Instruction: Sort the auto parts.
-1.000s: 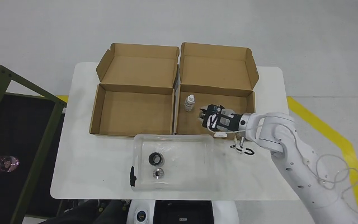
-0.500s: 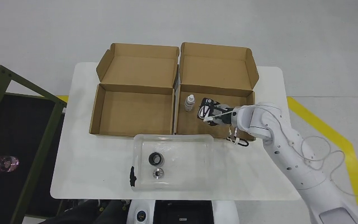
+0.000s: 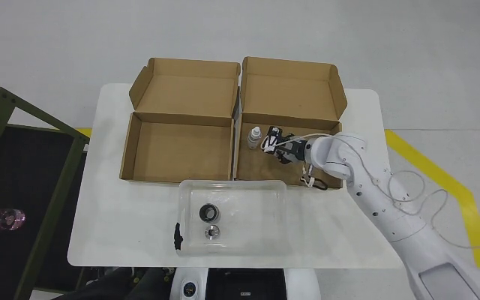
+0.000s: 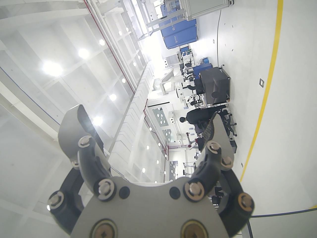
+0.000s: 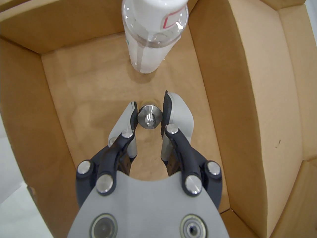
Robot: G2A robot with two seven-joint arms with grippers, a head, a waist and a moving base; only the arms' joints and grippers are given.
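Scanning from the left: the left gripper (image 4: pixel 146 113) is spread wide, holding nothing. On the counter (image 3: pixel 105 217), the clear tray (image 3: pixel 255 199) holds a ring (image 3: pixel 208 214) and a small metal piece (image 3: pixel 214 231), with a black part (image 3: pixel 178 238) at its left rim. Further right, inside the right box (image 3: pixel 255 166), a bottle (image 5: pixel 153 38) stands upright just beside the right gripper (image 5: pixel 149 116), which pinches a round metal fitting (image 5: pixel 148 119) at or just above the box floor; I cannot tell which. My worry — a sideways nudge could topple the bottle, and the fitting, let go carelessly, may roll against it.
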